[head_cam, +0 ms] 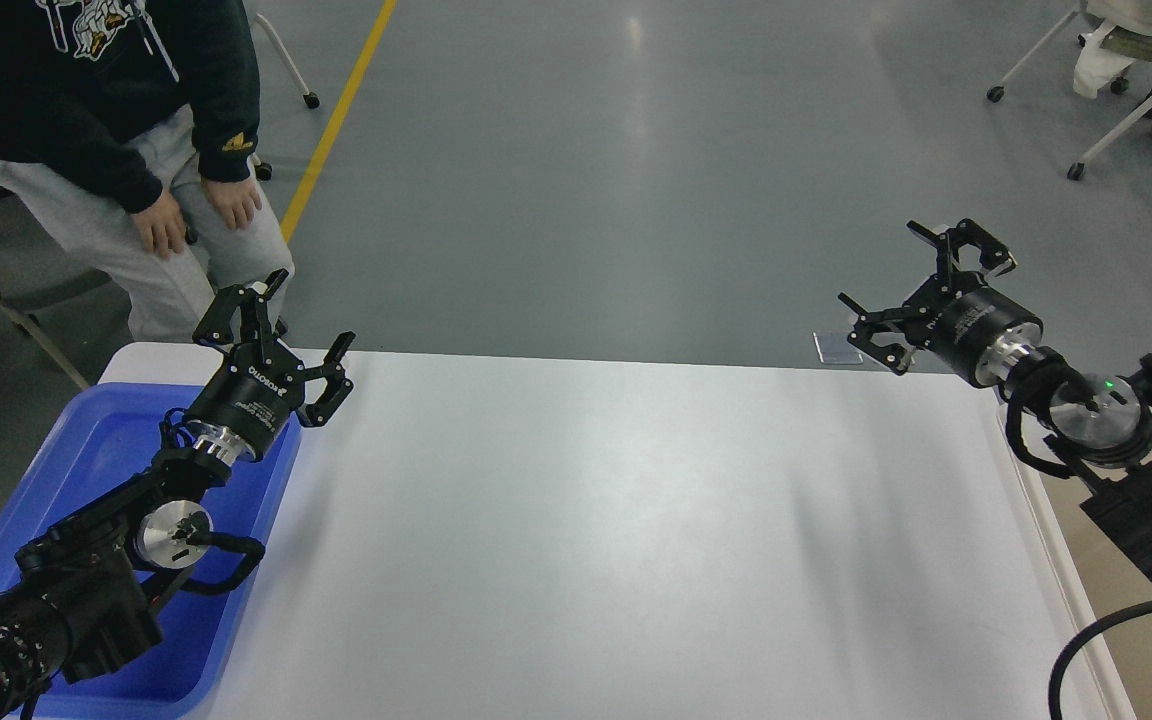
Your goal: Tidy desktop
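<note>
The desktop [596, 520] is a wide white tabletop with rounded corners, and nothing lies on it. My left gripper [298, 322] is open and empty, held above the table's far left corner beside the blue tray [86, 450]. My right gripper [901, 285] is open and empty, raised above the table's far right corner, its arm reaching in over the cream bin [1101, 600].
The blue tray sits at the table's left end under my left arm. The cream bin stands at the right edge. A person [136, 150] stands just beyond the far left corner. Wheeled chairs [1136, 70] stand at the back right.
</note>
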`<state>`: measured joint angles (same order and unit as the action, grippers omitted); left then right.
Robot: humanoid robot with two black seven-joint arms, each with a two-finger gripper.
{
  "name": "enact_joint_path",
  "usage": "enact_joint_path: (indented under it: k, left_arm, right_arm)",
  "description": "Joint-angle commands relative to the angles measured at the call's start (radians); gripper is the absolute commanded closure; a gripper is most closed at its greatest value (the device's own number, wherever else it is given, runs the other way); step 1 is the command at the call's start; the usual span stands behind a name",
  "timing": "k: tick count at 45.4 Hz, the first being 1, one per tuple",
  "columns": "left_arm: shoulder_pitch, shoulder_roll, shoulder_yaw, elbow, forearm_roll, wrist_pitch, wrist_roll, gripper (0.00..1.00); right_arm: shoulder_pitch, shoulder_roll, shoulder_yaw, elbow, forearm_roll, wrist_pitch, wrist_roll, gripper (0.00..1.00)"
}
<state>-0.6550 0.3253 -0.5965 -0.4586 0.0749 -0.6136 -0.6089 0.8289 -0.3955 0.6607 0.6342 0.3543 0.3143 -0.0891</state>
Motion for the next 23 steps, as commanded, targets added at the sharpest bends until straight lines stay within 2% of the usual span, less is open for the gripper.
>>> enact_joint_path:
  k: [1,11,23]
  left_arm:
    - [0.000,0.000,0.000,0.000,0.000,0.000,0.000,0.00]
    - [0.000,0.000,0.000,0.001,0.000,0.000,0.000,0.00]
    - [0.000,0.000,0.000,0.000,0.000,0.000,0.000,0.00]
  right_arm:
    - [0.004,0.144,0.010,0.007,-0.006,0.045,0.000,0.00]
    - [-0.019,0.218,0.004,0.005,-0.015,0.048,0.000,0.00]
    - [-0.076,0.233,0.007,0.001,-0.015,0.083,0.000,0.00]
